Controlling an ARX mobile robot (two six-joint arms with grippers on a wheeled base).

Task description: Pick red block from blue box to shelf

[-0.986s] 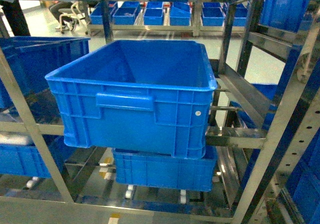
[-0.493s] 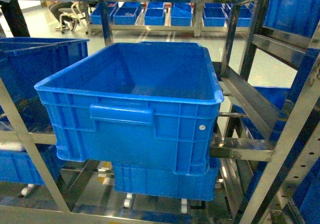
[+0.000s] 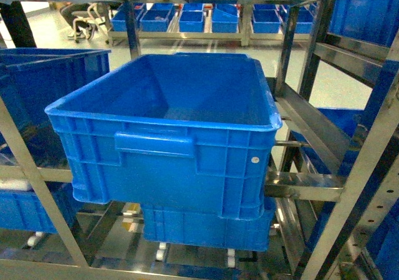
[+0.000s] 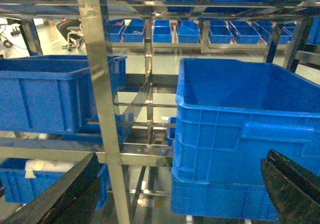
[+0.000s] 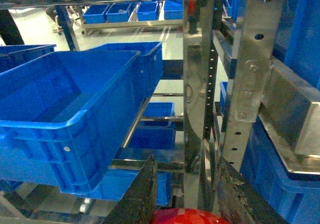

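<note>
The red block [image 5: 187,217] shows only as a glossy red top at the bottom edge of the right wrist view. It sits between the two dark fingers of my right gripper [image 5: 185,160], which is shut on it. Just ahead of it rise the uprights of the steel shelf [image 5: 197,84]. My left gripper [image 4: 182,156] is open wide with nothing between its fingers [image 4: 75,189], and it faces a shelf [image 4: 100,84] post. Neither gripper shows in the head view, where the shelf [image 3: 299,186] fills the frame. A big blue box is in view.
A large dark blue ribbed crate [image 3: 168,130] sits on the middle tier, sticking out toward me, with another crate [image 3: 206,227] below it. More dark blue crates [image 3: 37,86] stand left and right. Small blue bins [image 3: 193,18] line a far rack.
The head view has closed in on the rack over the last second. The big crate looks larger and sits lower in the frame. It has barely shifted in the last half second.
</note>
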